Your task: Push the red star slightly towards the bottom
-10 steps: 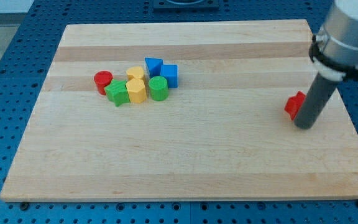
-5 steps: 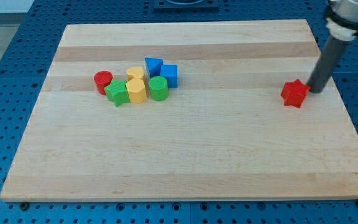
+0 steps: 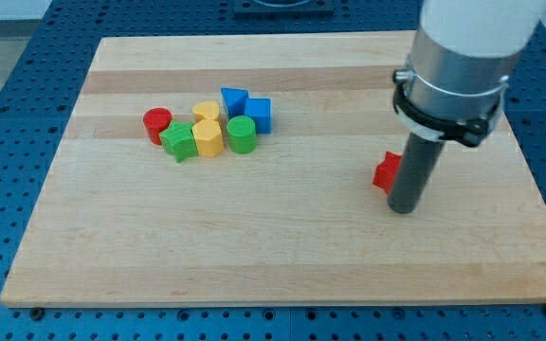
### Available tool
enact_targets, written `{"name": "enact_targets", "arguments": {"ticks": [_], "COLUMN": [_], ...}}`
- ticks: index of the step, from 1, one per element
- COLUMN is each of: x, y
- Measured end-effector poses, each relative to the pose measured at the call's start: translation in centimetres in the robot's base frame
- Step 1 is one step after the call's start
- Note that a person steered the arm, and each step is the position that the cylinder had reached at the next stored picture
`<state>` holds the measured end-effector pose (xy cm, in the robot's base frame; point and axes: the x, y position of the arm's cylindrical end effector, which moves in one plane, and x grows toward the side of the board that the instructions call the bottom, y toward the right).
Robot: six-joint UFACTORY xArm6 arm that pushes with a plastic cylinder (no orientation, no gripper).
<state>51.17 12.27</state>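
End effector first: it is a plain dark rod with no jaws, so there is nothing on it to be apart or together. My tip sits on the desk in the right middle of the frame. The red star is right there too, just left of the rod and partly hidden behind it. A large red part peeks out. I cannot tell if the rod touches it.

I think the push is not set up well yet. The tip is lower in the frame than the star, so it is on the wrong side. Next, the tip needs to go around to the upper side of the star. Then it needs a short, soft push down the frame.

Far off at the upper left sits a bunch of other blocks, well away from all this.
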Motion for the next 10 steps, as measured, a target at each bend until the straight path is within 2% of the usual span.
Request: {"name": "enact_targets", "arguments": {"ticks": [1,2,3,5,6,7,8,9,10], "x": [-2.3,-6.6,-7.7,-2.3,-2.3,0.9,3.6,1.9,-1.3], "y": [-4.0,-4.6,-4.6,1.5,2.6,2.3,6.0,5.6,0.8]}}
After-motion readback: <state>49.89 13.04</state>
